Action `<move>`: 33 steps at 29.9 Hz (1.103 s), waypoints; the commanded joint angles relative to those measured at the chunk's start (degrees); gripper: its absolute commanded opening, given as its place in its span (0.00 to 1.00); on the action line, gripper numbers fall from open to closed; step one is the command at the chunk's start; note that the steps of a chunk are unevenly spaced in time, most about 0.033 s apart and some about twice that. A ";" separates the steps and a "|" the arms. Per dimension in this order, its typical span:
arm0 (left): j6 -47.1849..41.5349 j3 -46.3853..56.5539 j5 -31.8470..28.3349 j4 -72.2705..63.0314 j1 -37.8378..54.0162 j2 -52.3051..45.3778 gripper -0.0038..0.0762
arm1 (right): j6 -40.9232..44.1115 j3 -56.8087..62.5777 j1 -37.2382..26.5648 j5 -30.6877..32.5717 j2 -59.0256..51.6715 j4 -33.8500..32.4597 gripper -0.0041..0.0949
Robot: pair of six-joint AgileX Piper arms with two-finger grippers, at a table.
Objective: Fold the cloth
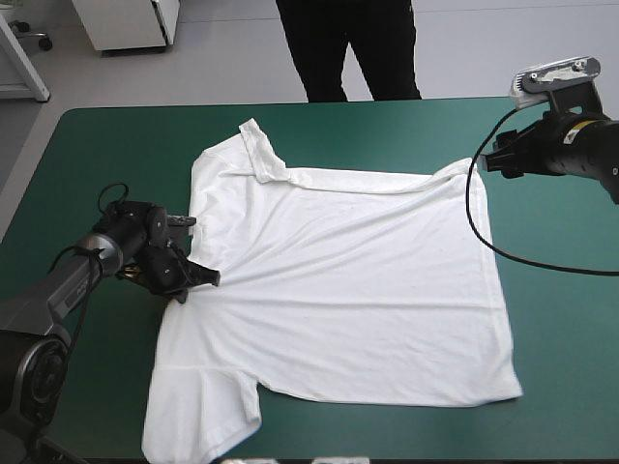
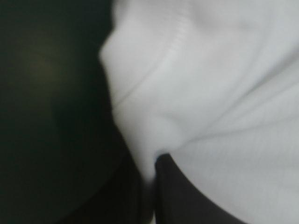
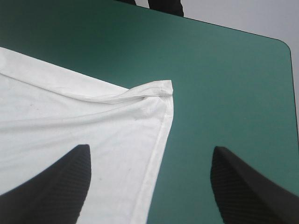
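Where the left hand (image 1: 201, 277) clamps closed on its left edge, one white T-shirt (image 1: 348, 290) lies spread flat across the teal-green table (image 1: 561, 338); right hand (image 1: 491, 158), second of two, hovers with fingers wide apart above the shirt's far right corner.

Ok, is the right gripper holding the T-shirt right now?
No: the right gripper is open, its black fingers wide apart and clear of the T-shirt, whose corner lies on the teal-green cover ahead.
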 commanded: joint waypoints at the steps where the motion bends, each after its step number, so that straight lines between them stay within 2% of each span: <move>1: -3.50 -4.38 -3.71 11.74 4.69 -1.65 0.04 | -0.12 -1.46 0.22 -3.36 -1.76 -0.30 0.72; 12: -3.00 -22.90 -6.72 23.75 16.27 1.67 0.04 | -0.12 -1.46 0.22 -5.06 -1.64 -0.20 0.72; 24: -3.13 -39.56 -11.82 22.96 24.15 10.88 0.04 | -0.44 -1.46 4.03 -5.45 -1.64 -0.67 0.72; 33: -3.35 -44.98 -15.62 20.16 26.51 13.42 0.04 | -0.44 -1.46 7.73 -5.20 -1.64 -1.98 0.72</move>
